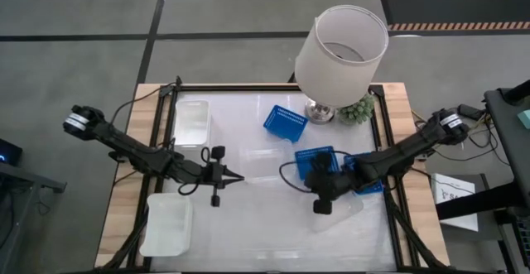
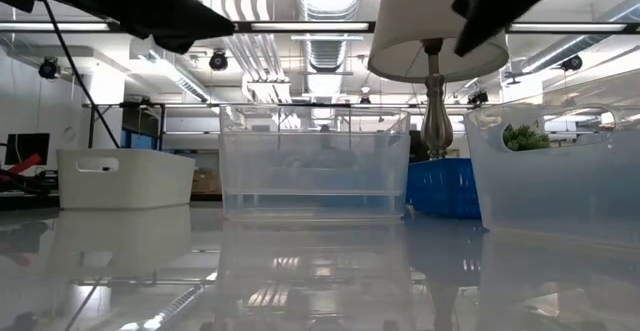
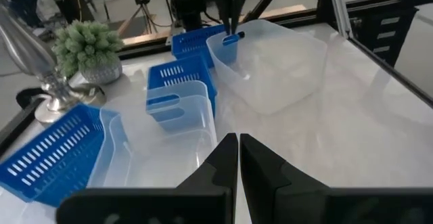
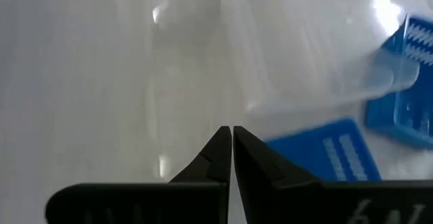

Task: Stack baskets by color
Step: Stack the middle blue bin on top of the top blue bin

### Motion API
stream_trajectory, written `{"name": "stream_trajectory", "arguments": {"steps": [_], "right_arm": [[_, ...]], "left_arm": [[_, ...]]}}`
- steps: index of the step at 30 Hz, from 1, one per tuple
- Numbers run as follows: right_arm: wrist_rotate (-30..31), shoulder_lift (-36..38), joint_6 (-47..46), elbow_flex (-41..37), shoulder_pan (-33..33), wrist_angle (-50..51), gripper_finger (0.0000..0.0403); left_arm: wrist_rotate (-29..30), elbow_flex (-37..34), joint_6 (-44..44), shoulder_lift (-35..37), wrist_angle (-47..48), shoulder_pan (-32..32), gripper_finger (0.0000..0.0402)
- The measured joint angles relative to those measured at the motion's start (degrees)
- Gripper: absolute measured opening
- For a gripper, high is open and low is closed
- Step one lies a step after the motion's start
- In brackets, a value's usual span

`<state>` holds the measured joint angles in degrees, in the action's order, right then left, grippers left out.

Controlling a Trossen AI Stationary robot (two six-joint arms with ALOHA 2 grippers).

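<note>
Baskets scattered over my table (image 1: 248,224), none gripped.
I see both end effectors pinched closed and empty: left end effector (image 1: 238,177) mid-table, right end effector (image 1: 319,208) over a clear basket (image 1: 348,210).

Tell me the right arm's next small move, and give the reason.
Probably open the right gripper. It hangs shut above the table, beside a clear basket and the blue baskets, holding nothing; shut fingers cannot take a rim. The left gripper waits shut at mid-table.
</note>
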<state>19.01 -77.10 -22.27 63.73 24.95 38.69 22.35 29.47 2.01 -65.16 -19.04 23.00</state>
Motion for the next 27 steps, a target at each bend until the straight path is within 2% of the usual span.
{"name": "stream_trajectory", "arguments": {"steps": [5,12,21,27], "right_arm": [[-3.6,-0.8,-3.6,1.1,1.2,6.5,0.0027],[-4.9,-0.3,-3.5,-4.2,0.4,6.5,0.0093],[-4.1,-0.3,-1.1,-10.8,-5.6,5.6,0.0151],[-8.1,-0.9,3.0,-11.7,-9.9,2.9,0.0167]], "left_arm": [[0.1,0.3,3.3,1.0,-0.2,0.0,0.0],[0.4,0.2,8.7,2.7,-1.5,0.0,0.0],[0.7,0.2,10.7,4.3,-1.5,-0.2,0.0],[2.0,0.2,11.0,4.9,-1.5,-0.2,0.0]]}}
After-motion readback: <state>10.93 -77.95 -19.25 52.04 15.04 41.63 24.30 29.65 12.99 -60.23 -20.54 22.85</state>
